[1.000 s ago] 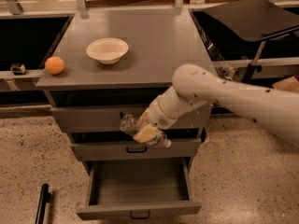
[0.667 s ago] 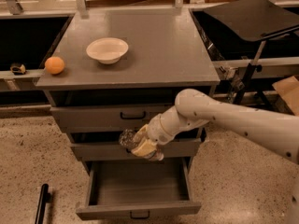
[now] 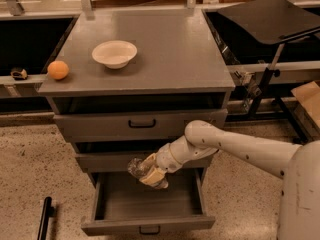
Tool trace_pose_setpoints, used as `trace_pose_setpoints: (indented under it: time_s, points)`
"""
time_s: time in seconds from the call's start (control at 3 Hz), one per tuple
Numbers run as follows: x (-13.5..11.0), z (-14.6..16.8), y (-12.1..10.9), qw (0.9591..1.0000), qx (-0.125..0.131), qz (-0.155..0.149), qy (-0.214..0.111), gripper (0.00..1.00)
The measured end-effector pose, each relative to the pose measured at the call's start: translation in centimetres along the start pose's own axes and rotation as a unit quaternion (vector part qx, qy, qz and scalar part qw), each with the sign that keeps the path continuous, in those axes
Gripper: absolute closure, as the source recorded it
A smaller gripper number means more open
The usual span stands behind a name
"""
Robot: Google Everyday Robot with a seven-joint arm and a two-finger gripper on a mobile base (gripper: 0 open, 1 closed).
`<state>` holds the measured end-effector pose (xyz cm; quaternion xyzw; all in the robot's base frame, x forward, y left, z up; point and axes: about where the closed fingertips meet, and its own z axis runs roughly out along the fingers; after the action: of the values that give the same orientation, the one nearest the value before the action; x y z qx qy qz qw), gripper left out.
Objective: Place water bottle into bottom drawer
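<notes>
The bottom drawer (image 3: 120, 205) of the grey cabinet is pulled open and its inside looks bare. My gripper (image 3: 150, 174) hangs just above the drawer's back part, in front of the middle drawer. It is shut on the water bottle (image 3: 136, 167), a clear ribbed bottle whose end sticks out to the left of the fingers (image 3: 156, 178). The bottle is held above the drawer floor, not resting on it. My white arm reaches in from the lower right.
A white bowl (image 3: 114, 53) and an orange (image 3: 58, 70) sit on the cabinet top (image 3: 165, 49). The top drawer (image 3: 141, 124) and middle drawer (image 3: 100, 160) are closed. A black stand (image 3: 272, 19) is at the right. A black bar (image 3: 44, 218) lies on the floor at the left.
My gripper has moved down with the bottle, from in front of the top drawer to just above the open bottom drawer.
</notes>
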<state>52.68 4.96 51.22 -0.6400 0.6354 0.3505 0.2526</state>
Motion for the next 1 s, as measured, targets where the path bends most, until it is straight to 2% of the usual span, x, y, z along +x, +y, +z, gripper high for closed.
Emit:
trace_pose_setpoints:
  time_s: [0.33, 0.67, 1.0]
  points:
    - [0.0, 0.0, 0.0, 1.0000, 0.000, 0.001, 0.000, 1.00]
    - [3.2, 1.5, 0.0, 0.9993, 0.010, 0.036, -0.008, 1.00]
    - [7.9, 3.5, 0.6, 0.9963, 0.028, 0.080, -0.015, 1.00]
